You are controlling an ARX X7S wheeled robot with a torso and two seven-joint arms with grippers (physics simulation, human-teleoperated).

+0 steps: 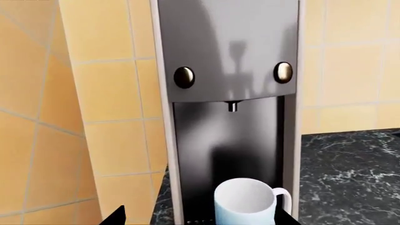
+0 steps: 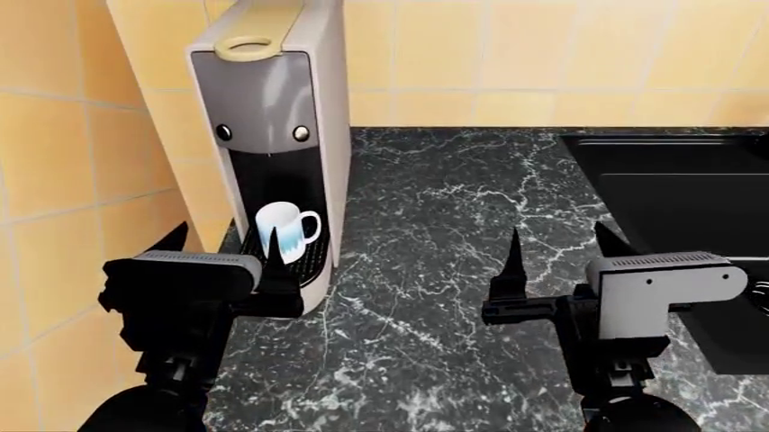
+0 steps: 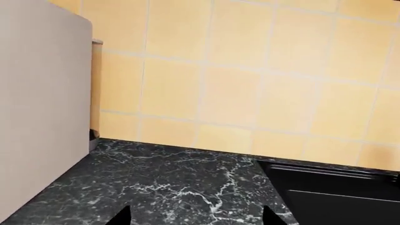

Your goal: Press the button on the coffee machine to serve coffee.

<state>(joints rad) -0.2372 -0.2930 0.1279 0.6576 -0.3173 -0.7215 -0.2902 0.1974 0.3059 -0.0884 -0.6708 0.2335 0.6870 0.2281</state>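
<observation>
The coffee machine [image 2: 270, 117] is a tall grey box with a beige looped top, standing at the counter's back left against the tiled wall. In the left wrist view the coffee machine [image 1: 228, 56] shows two round buttons, one at the left [image 1: 183, 77] and one at the right [image 1: 283, 72], above a small spout. A white mug [image 1: 245, 201] sits in the black recess under the spout. My left gripper [image 2: 229, 241] hovers open just in front of the machine, below button height, holding nothing. My right gripper [image 2: 556, 243] is open over the counter, well to the machine's right.
The black marble countertop [image 2: 445, 234] spreads out from the machine. A dark sink basin [image 2: 673, 198] lies at the right, close to my right arm. Yellow tiled walls [image 2: 505, 54] close off the back and left side.
</observation>
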